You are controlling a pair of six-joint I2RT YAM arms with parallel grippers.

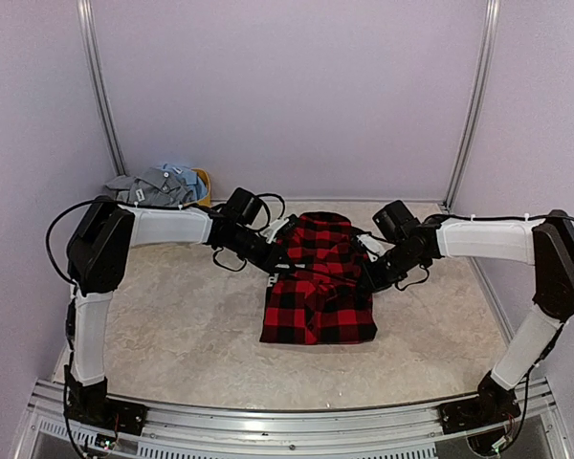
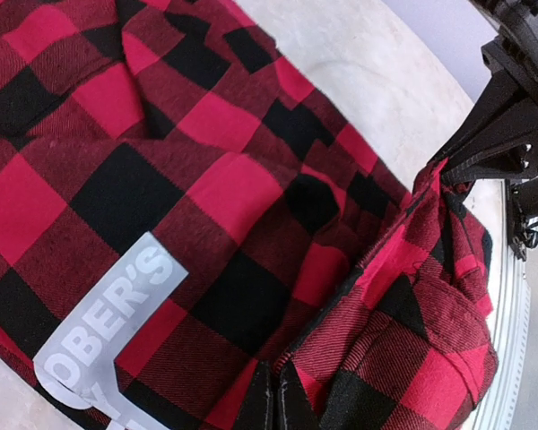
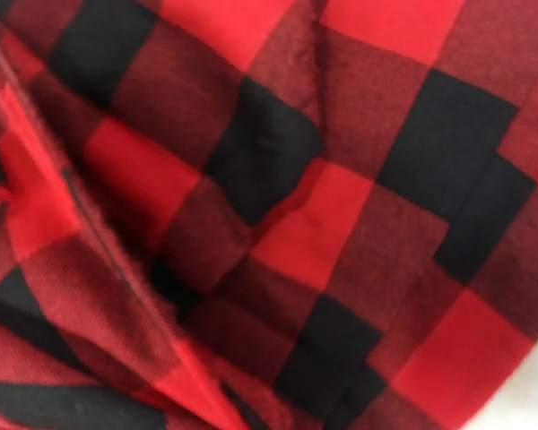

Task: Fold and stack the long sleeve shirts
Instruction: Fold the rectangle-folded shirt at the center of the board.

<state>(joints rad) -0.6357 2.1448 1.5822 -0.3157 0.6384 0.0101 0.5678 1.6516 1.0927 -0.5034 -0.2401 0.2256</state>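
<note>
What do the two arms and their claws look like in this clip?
The left arm and right arm match: white shells on the long links, black joint housings, black cables looping alongside. The left claw and right claw are matte black and angular. No markings are readable.

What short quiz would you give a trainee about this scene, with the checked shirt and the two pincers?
1. True or false: the left pincer and the right pincer are both shut on the checked shirt.
2. Where is the pile of grey and blue shirts? A: far left corner. B: on the checked shirt. C: at the near edge.
3. Fill in: the tub showing at that pile's right edge is ____.
Key: 1 true; 2 A; 3 yellow.
</note>
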